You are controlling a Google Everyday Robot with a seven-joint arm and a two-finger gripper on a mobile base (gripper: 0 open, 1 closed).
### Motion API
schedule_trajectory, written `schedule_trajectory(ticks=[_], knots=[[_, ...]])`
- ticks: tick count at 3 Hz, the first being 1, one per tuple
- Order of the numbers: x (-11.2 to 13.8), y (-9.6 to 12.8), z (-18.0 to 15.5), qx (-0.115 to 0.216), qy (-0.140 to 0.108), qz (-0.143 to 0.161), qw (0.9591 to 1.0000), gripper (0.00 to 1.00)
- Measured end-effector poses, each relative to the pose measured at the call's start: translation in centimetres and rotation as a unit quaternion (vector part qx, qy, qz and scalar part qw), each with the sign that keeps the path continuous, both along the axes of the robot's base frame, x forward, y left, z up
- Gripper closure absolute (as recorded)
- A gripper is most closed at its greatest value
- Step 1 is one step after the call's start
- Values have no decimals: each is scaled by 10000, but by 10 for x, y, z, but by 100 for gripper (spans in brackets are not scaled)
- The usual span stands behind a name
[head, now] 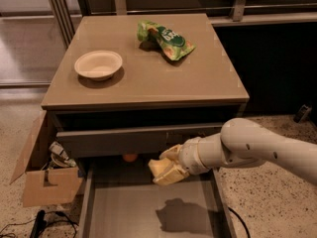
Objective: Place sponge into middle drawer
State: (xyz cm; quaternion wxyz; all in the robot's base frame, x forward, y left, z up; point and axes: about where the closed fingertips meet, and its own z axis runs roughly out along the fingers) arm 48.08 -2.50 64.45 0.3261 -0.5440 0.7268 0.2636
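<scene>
Holding the sponge [160, 171] in the gripper [172, 163], closed around the yellow block, with foam showing at the left and near sides of the grip. Hanging it in the air over the far part of the open drawer [124, 214], near the middle of its width, touching neither floor nor side walls. Throwing a dark shadow [184, 215] onto the smooth grey drawer floor, nearer than the sponge and slightly to its right. Reaching in from the right with the white arm [257, 150], passing low beside the near right corner of the table [148, 83] and ending at the gripper. Hovering just below and nearer than a long grey panel [114, 141], set directly under the table top. Showing a small orange thing [130, 157] just left of the sponge, tucked back beneath that panel; too small for telling what. Carrying two things on the table top, both well apart from the sponge: a white bowl [98, 64] at the left, upright, and a green bag [166, 38] at the far middle, lying crumpled. Flanking the drawer on the left with an open cardboard box [47, 187] on the speckled ground, with crumpled packaging inside its far end. Trailing a black cord [38, 225] across the near left corner.
</scene>
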Motion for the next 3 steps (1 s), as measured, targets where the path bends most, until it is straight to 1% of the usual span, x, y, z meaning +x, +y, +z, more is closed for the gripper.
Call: schedule_trajectory(ticks=[1, 2, 3], knots=[[-3, 12, -36, -11, 85, -241, 9997, 100], [-7, 26, -73, -25, 56, -536, 9985, 100], [-7, 26, -73, -25, 56, -536, 9985, 100]])
